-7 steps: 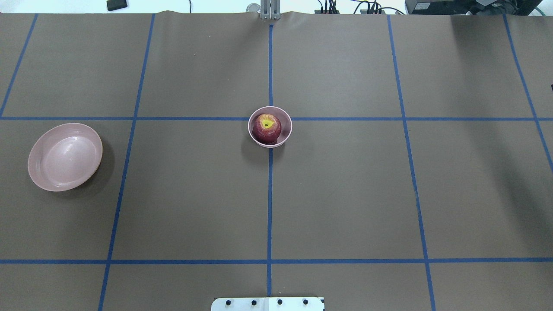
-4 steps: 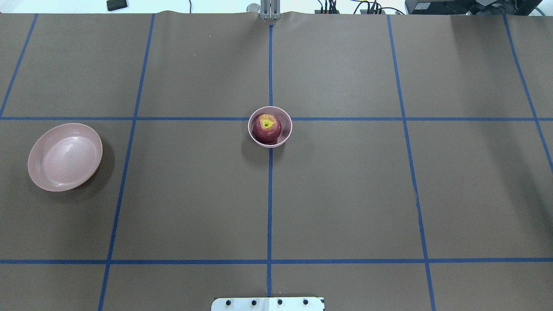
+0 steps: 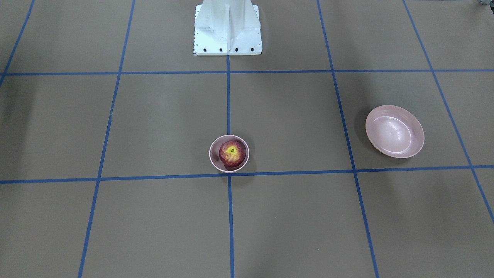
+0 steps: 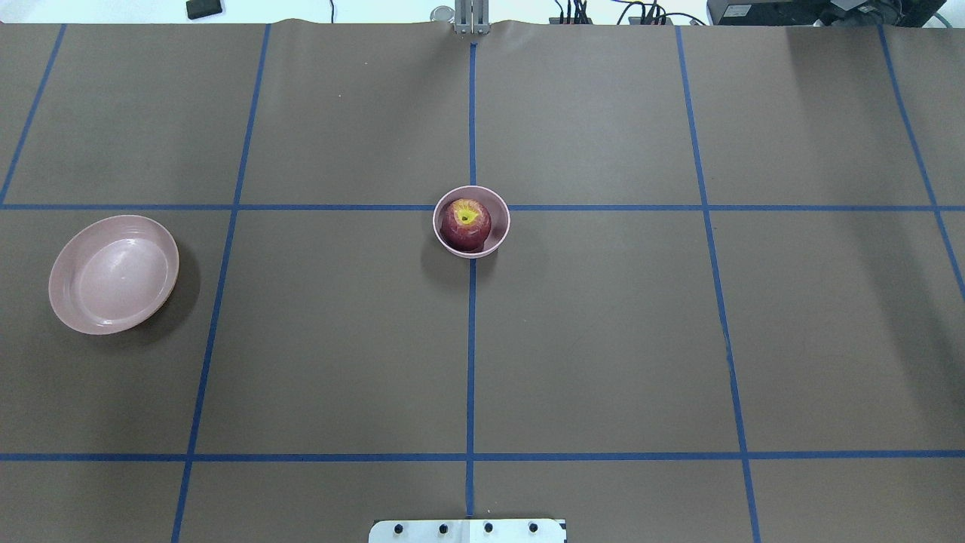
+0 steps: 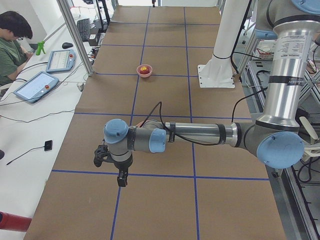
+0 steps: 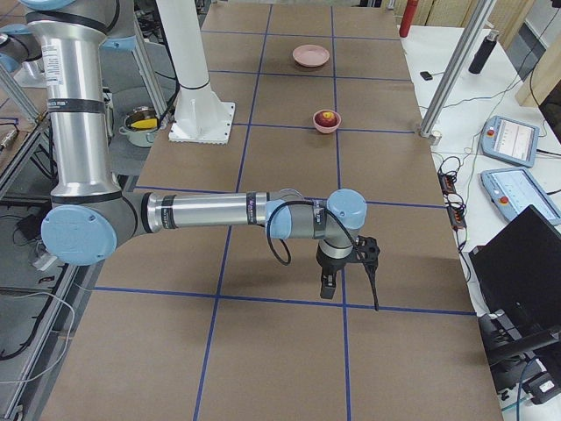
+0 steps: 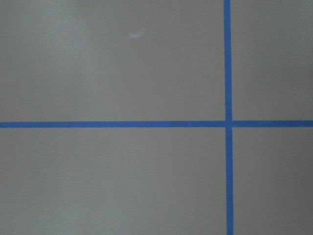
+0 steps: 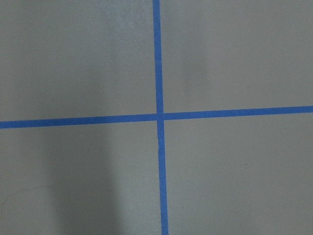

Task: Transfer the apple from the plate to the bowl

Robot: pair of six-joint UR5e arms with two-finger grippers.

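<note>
- Red apple sits in the bowl; the plate lies well apart, on the robot's left
- left gripper and right gripper hang far from both; open or closed, cannot tell

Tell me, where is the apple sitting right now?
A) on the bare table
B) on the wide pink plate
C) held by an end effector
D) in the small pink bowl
D: the apple sits inside the small bowl, while the wide plate off to the side holds nothing.
</note>
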